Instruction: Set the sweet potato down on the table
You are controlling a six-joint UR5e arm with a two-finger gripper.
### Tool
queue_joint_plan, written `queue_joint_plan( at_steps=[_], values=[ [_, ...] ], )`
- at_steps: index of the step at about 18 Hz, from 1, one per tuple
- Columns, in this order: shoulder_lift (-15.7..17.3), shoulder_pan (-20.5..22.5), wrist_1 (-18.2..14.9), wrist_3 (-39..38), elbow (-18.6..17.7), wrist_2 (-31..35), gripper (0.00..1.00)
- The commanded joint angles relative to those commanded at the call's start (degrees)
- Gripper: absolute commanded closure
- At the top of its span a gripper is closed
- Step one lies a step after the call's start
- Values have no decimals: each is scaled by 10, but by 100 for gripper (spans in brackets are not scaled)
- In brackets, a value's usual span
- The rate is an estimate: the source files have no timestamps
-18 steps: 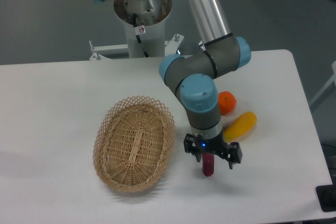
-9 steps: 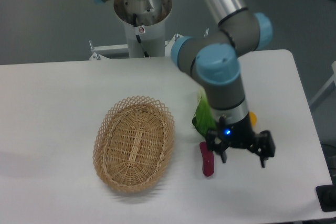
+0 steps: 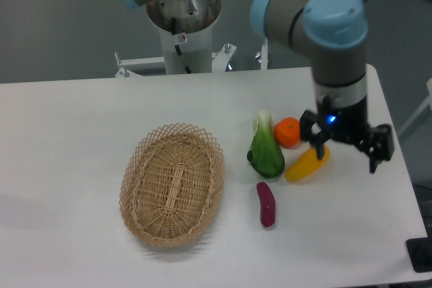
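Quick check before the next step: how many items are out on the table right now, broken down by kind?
Sweet potato: 1
Yellow-orange oblong vegetable: 1
Round orange fruit: 1
Green leafy vegetable: 1
Wicker basket: 1, nothing in it
Total: 5 items on the table

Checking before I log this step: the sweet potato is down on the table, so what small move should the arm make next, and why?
Probably just keep the gripper lifting clear and stop. The sweet potato lies flat on the table, right of the basket, with nothing touching it. The gripper hangs open and empty above the yellow vegetable, so no regrasp seems needed.
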Motion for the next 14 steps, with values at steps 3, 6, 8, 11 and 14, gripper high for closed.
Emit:
queue_joint_plan(
  at_steps=[3, 6, 8, 11, 14],
  values=[
    [7, 24, -22, 103, -1, -5, 0],
    [8, 44, -25, 161, -8, -13, 0],
    [8, 51, -28, 174, -12, -12, 0],
    [11, 60, -26, 186, -19, -12, 0],
    [11, 68, -24, 187, -20, -20, 0]
  ],
)
